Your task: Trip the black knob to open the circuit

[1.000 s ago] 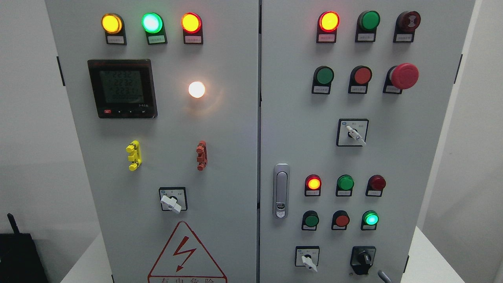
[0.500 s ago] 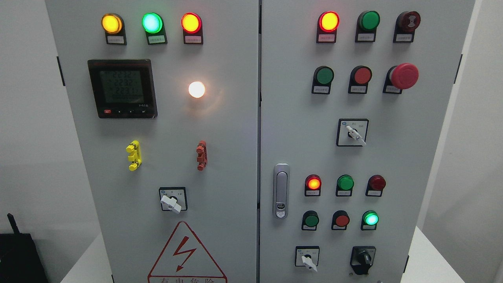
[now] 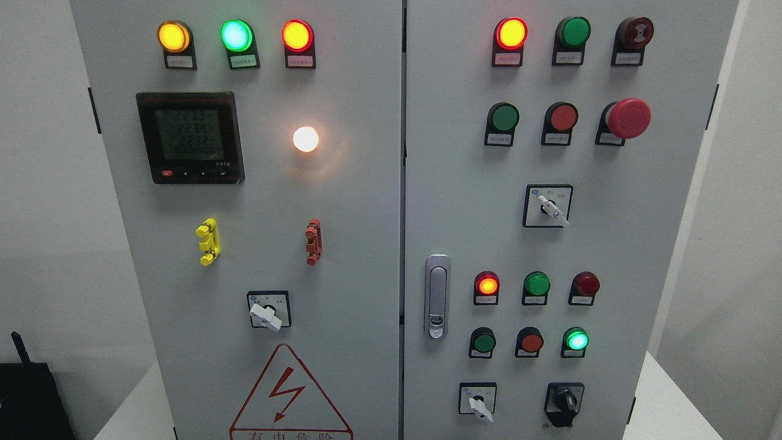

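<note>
The black knob (image 3: 564,403) is a rotary switch at the bottom right of the right door of a grey electrical cabinet (image 3: 611,256). Its handle stands roughly upright, tilted slightly. No robot hand or arm shows anywhere in the head view. A green lamp (image 3: 577,340) just above the knob is lit, and a red lamp (image 3: 487,285) up and to its left is lit too.
The right door also carries a white selector switch (image 3: 479,406) left of the knob, a metal door handle (image 3: 436,296), a red mushroom button (image 3: 628,118) and several push buttons. The left door has a meter (image 3: 190,137), lamps and a warning triangle (image 3: 287,397). A black box (image 3: 27,397) sits at lower left.
A grey fingertip that showed at the bottom edge right of the black knob one second ago has dropped out of view. The meter digits have changed.
</note>
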### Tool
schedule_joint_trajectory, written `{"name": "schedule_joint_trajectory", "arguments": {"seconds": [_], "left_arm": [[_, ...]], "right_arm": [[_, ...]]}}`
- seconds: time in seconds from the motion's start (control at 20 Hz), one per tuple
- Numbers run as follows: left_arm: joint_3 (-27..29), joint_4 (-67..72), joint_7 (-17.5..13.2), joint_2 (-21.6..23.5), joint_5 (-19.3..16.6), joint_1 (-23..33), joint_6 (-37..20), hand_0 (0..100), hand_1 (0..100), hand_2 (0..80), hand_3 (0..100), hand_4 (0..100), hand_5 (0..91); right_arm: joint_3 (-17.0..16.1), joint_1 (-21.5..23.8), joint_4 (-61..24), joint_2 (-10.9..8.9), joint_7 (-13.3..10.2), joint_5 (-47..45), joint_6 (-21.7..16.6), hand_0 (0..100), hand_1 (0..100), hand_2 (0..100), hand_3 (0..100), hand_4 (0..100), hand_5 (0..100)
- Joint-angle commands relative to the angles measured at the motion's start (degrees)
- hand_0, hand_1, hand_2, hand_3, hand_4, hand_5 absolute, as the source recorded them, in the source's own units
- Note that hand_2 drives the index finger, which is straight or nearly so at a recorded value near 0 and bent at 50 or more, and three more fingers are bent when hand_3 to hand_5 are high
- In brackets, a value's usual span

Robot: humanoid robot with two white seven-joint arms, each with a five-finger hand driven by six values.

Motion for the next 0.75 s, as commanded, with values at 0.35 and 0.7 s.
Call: {"name": "schedule_joint_trajectory", "arguments": {"seconds": [0.35,0.7], "left_arm": [[0.0,0.0,0.0,0.0,-1.3,0.0,-0.2,12,39,0.0,0,0,0.0],[0.0,0.0,0.0,0.0,-1.3,0.0,-0.1,12,39,0.0,0,0,0.0]], "right_arm": [[0.6,5.7,-3.9,2.20,0.9,0.2,-3.1,0,0,0,0,0,0],[1.4,6.3,-3.3,3.87,0.9,0.8,-4.3,0,0,0,0,0,0]]}}
